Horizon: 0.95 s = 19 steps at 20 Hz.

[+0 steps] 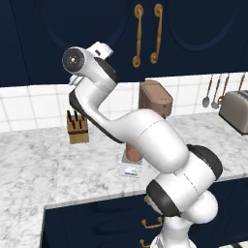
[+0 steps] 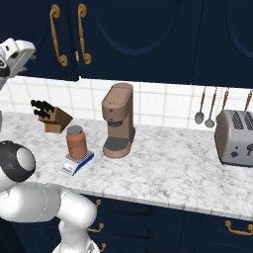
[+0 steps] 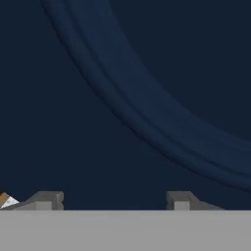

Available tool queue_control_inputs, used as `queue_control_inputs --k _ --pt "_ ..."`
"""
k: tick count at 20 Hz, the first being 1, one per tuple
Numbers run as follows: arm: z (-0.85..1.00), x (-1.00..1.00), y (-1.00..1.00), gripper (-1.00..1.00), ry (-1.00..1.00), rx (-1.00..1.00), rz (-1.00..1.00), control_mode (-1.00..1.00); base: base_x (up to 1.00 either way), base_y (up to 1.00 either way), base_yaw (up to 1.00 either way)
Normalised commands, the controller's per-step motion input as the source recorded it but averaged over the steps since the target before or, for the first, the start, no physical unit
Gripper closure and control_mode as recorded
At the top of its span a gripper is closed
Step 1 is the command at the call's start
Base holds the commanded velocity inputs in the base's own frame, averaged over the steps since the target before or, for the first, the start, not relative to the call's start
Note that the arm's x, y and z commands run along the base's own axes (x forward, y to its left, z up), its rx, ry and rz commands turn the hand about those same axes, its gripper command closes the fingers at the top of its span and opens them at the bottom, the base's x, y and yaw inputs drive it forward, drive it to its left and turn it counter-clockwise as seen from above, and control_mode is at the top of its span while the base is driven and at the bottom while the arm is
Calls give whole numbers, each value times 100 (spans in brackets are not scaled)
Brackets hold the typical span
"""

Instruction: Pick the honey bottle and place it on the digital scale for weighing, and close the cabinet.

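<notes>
The honey bottle (image 2: pixel 76 143), a reddish-brown jar with a grey lid, stands upright on the digital scale (image 2: pixel 72 169) near the counter's front edge. In the left base view my arm covers most of the honey bottle (image 1: pixel 131 154), and the digital scale (image 1: pixel 131 171) shows below it. My gripper (image 3: pixel 113 200) is raised high, well above the bottle, close against the navy cabinet (image 2: pixel 148 34) door left of the brass handles (image 1: pixel 138 36). Its fingertips (image 3: pixel 49 199) stand apart with nothing between them, facing the arched panel. The hand (image 2: pixel 19 53) is at the left edge.
A brown coffee machine (image 2: pixel 118 121) stands right of the scale, and a wooden knife block (image 2: pixel 52 118) behind it to the left. A toaster (image 2: pixel 236 137) and hanging utensils (image 2: pixel 200 106) are at the far right. Navy drawers (image 1: pixel 152 224) lie below the counter.
</notes>
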Motion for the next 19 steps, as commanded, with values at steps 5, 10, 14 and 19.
queue_control_inputs --k 5,10,14,19 --pt "0 63 -39 -100 2 11 11 -100 0 0 0" --pt "-50 75 -30 -100 -7 7 12 -100 0 0 0" --pt "-65 100 -20 -100 0 11 15 -100 0 0 0" --pt "-77 100 -28 -100 0 12 16 -100 0 0 0"
